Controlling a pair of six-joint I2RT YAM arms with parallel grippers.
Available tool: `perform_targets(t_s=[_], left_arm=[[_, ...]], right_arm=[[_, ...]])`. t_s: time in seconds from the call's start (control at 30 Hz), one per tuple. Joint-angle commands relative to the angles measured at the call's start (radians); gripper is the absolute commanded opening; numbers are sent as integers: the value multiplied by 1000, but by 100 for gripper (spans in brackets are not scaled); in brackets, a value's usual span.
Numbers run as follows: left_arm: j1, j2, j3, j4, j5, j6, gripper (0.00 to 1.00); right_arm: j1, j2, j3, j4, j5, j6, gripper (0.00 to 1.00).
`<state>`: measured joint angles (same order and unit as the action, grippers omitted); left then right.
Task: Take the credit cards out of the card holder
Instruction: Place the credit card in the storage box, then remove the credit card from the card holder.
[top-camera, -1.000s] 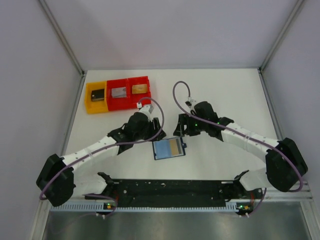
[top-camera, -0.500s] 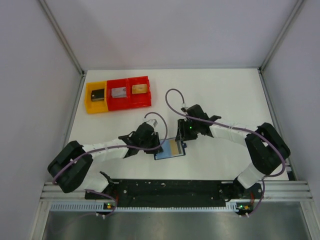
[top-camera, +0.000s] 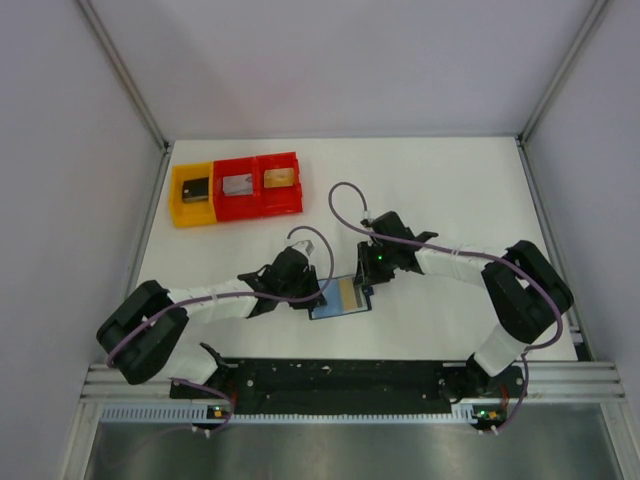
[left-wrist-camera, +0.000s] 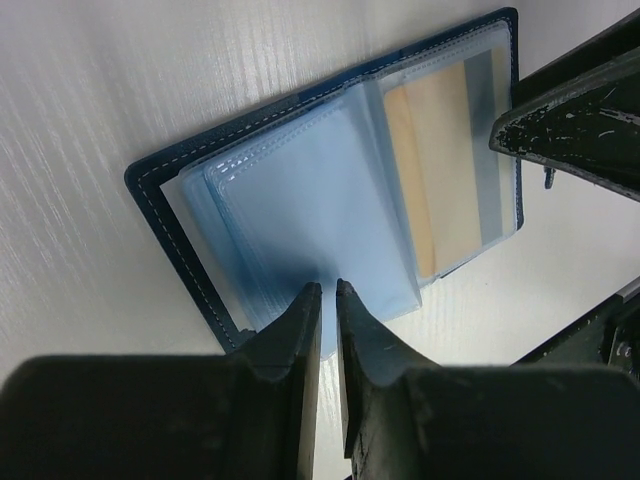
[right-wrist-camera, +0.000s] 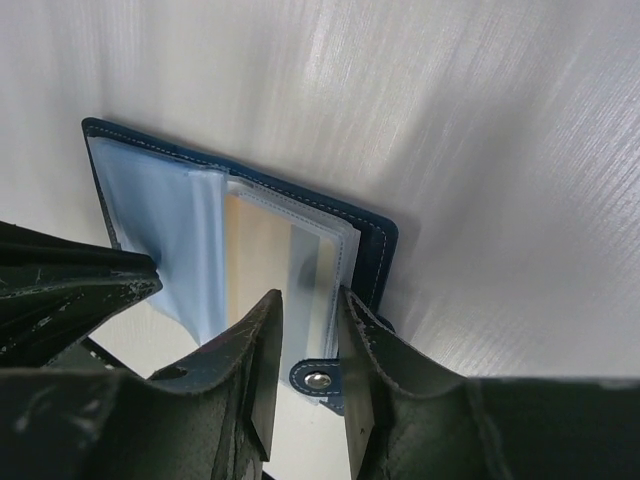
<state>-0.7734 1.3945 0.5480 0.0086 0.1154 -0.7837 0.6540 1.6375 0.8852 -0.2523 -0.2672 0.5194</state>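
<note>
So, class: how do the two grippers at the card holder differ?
The left gripper rests on the clear sleeves, jaws nearly meeting; the right gripper stands wider. The left gripper is at the empty-looking side, the right gripper at the side with the orange card. Both are at the card holder.

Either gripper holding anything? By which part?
Left gripper holds nothing, its tips resting on the clear sleeves. Right gripper straddles the card-side edge near the clasp tab; a firm grip cannot be told.
</note>
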Motion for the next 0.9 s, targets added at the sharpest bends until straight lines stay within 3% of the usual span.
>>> perform_targets(t_s=[0.0, 0.57, 0.87], left_arm=[[-6, -2, -19, -4, -14, -2, 16], [-6, -100, -37, -36, -66, -34, 16], [-6, -166, -49, -42, -86, -43, 16]], right_arm=[[18, -19, 38, 8, -38, 4, 27], [71, -81, 124, -5, -176, 39, 25], [82, -47, 106, 1, -122, 30, 26]])
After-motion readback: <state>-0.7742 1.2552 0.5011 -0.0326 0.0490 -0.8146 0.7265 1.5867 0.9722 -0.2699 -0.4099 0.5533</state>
